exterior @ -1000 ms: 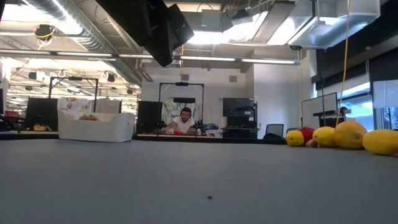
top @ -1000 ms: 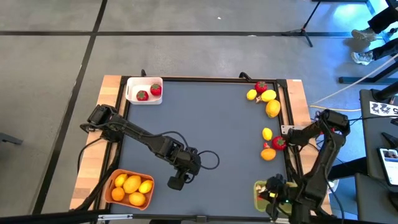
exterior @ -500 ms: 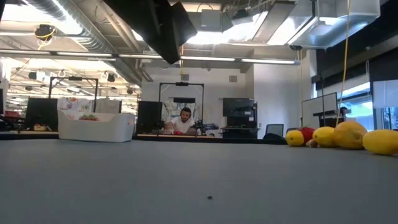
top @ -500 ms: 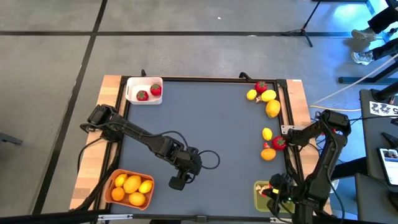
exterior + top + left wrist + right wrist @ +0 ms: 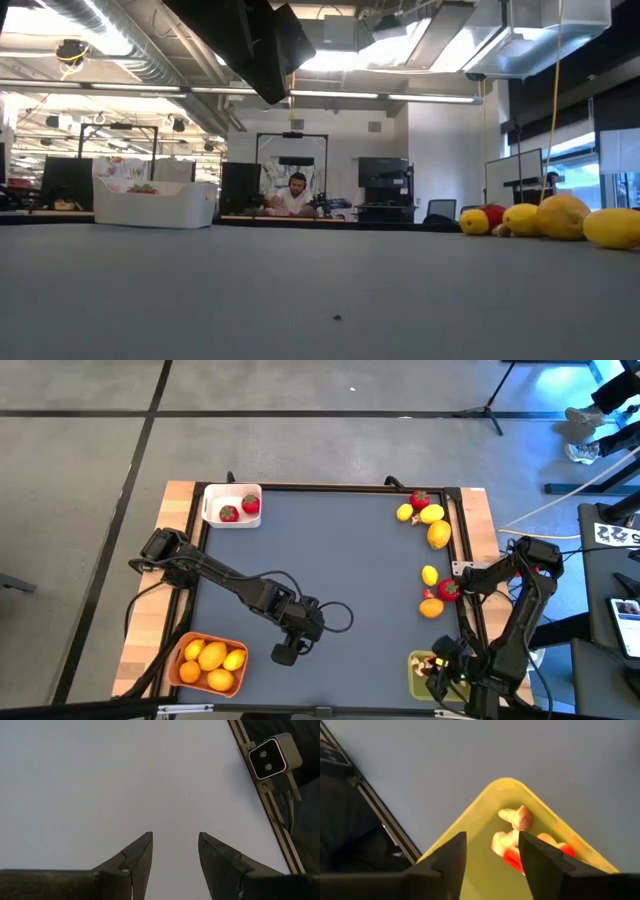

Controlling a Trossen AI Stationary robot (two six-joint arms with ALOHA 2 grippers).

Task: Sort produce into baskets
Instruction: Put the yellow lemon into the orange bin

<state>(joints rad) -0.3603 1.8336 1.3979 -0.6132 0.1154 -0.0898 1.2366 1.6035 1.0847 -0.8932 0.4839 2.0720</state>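
Green basket (image 5: 470, 827): near right table corner, holds pale and red bits (image 5: 512, 837).
Right claw (image 5: 491, 851): above it, parted, empty.
Advice: lift clear before fetching the loose fruit (image 5: 433, 530) along the right edge.
Orange basket (image 5: 172, 650): lemons, oranges.
White basket (image 5: 210, 493): two strawberries.
Left claw (image 5: 175, 851): parted, empty, over bare table (image 5: 330, 550).

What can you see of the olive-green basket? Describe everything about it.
The olive-green basket is a shallow, rounded-corner bin that looks like plastic, sitting flat at the table's near right corner. Inside lie small pale bits and a red piece. The right claw hovers open above it, touching nothing.
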